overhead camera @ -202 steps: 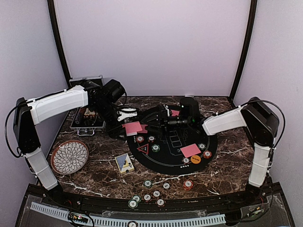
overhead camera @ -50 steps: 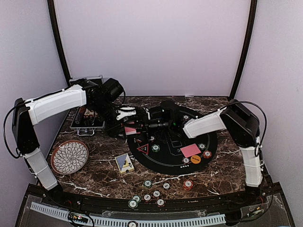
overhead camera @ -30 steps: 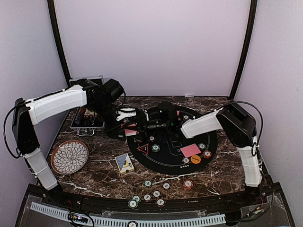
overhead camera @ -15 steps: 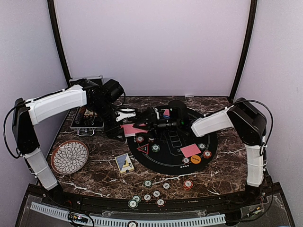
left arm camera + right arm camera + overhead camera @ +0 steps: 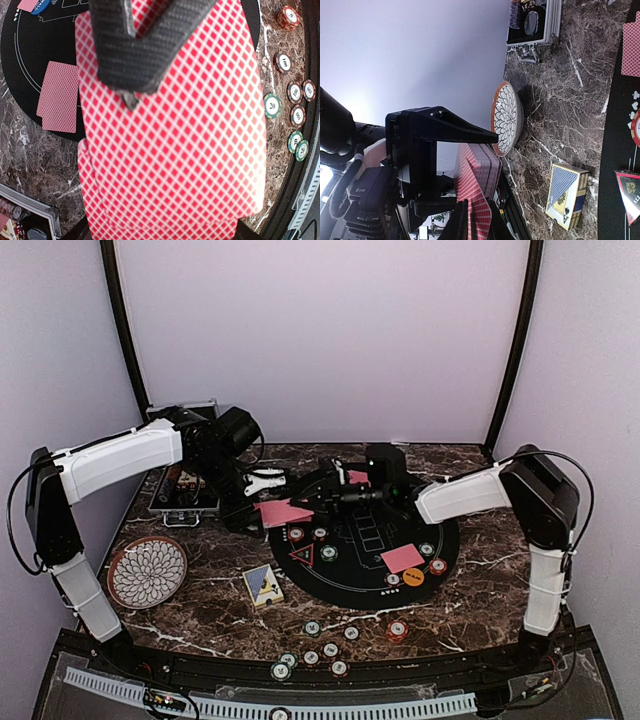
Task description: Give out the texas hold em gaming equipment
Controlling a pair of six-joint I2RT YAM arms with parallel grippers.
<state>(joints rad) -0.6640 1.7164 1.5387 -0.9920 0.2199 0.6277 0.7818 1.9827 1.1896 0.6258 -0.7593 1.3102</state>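
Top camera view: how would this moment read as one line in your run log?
left gripper: shut on red-backed card deck | right gripper: shut on single red-backed card | over: black round mat

Blurred red-backed deck of playing cards (image 5: 190, 150) spilling past the lower edge, its top hidden under the black finger (image 5: 145, 45) of my right tool (image 5: 131, 100), single red-backed card (image 5: 470, 195) in my right tool (image 5: 475, 223) cut off below

Top looks down from behind; wrists close; all share mat (image 5: 350, 575).
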